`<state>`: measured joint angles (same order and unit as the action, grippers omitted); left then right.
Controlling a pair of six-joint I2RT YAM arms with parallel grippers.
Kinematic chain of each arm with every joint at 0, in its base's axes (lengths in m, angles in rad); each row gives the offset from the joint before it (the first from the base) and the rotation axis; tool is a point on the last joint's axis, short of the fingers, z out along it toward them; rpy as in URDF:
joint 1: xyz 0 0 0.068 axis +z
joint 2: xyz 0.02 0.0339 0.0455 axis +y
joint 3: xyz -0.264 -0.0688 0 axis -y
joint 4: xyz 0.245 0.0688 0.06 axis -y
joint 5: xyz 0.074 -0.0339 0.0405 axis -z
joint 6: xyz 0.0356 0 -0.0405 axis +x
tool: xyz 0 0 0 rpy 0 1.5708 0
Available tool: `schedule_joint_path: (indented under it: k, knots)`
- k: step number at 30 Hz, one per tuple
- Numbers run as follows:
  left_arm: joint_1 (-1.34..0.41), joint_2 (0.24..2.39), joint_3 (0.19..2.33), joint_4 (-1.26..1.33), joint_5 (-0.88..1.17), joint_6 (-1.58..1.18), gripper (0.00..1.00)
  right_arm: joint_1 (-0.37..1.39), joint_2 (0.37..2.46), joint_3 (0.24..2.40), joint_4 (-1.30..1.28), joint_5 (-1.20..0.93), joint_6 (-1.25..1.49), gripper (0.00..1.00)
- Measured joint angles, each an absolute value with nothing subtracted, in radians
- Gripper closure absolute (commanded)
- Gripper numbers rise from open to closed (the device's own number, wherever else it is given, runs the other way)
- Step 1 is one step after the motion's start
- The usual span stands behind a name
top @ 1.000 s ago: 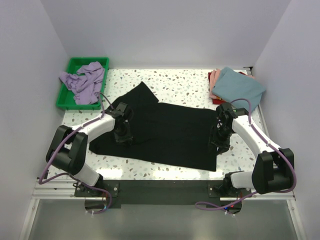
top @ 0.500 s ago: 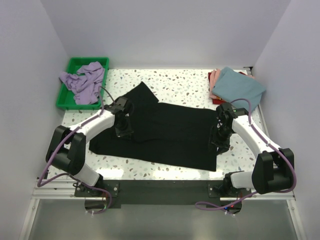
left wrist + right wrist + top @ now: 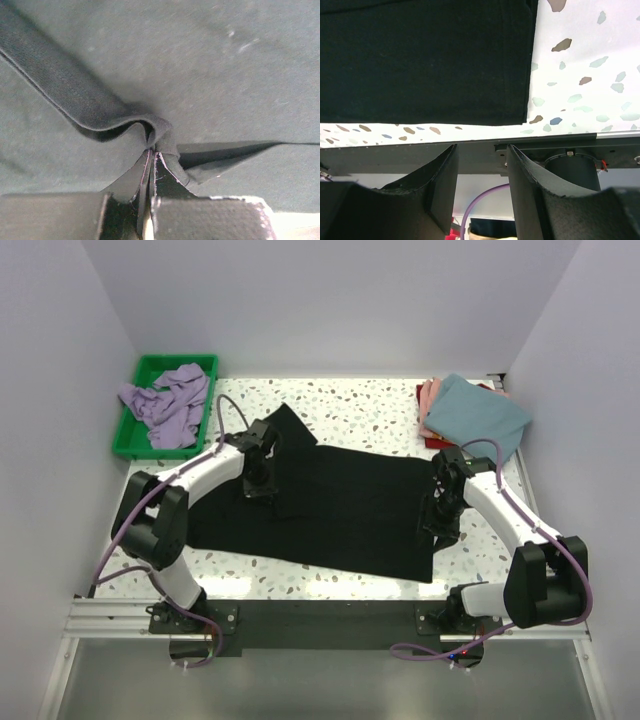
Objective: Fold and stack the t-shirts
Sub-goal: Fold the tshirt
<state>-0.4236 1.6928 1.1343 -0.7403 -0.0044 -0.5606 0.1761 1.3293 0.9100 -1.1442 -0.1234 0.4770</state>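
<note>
Along the frame's bottom a dark mounting bar (image 3: 320,615) edges the speckled table (image 3: 370,410); mid-frame lies the black t-shirt (image 3: 340,510); the left gripper (image 3: 152,156) pinches a fold of it; the right gripper (image 3: 481,150), jaws spread, is at its right edge; upper left, a lavender t-shirt (image 3: 165,400) in the green tray (image 3: 150,362); upper right, a teal t-shirt (image 3: 475,412) tops a stack; pale walls (image 3: 330,310) behind.

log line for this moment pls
left claw: shut on black t-shirt fold | right claw: open, at shirt's right edge | lavender t-shirt: heaped in green tray | teal-blue t-shirt: folded, far right
</note>
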Motion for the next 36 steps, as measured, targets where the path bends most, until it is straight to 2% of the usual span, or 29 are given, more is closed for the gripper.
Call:
schedule_joint_path:
  k: [8, 11, 12, 15, 18, 23, 26, 30, 36]
  knots:
    - [-0.462, 1.785, 1.232, -0.749, -0.006, -0.517, 0.98, 0.176, 1.329, 0.908, -1.144, -0.123, 0.476, 0.53]
    - [-0.472, 1.805, 1.252, -0.753, -0.007, -0.508, 0.87, 0.176, 1.33, 0.908, -1.144, -0.123, 0.475, 0.53]
    - [-0.475, 1.811, 1.259, -0.753, -0.007, -0.506, 0.77, 0.176, 1.33, 0.908, -1.144, -0.123, 0.474, 0.53]
    - [-0.482, 1.827, 1.289, -0.756, -0.006, -0.508, 0.59, 0.176, 1.331, 0.908, -1.145, -0.123, 0.473, 0.53]
    - [-0.486, 1.832, 1.31, -0.756, -0.006, -0.516, 0.52, 0.176, 1.337, 0.908, -1.145, -0.123, 0.471, 0.53]
    - [-0.487, 1.825, 1.332, -0.756, -0.007, -0.543, 0.48, 0.176, 1.338, 0.908, -1.145, -0.123, 0.471, 0.53]
    - [-0.487, 1.789, 1.34, -0.745, -0.005, -0.567, 0.42, 0.176, 1.337, 0.91, -1.147, -0.123, 0.468, 0.53]
    - [-0.476, 1.673, 1.345, -0.7, 0.03, -0.595, 0.34, 0.176, 1.324, 0.927, -1.148, -0.123, 0.46, 0.52]
    - [-0.345, 1.494, 1.267, -0.606, 0.086, -0.608, 0.33, 0.188, 1.311, 0.955, -1.131, -0.147, 0.445, 0.51]
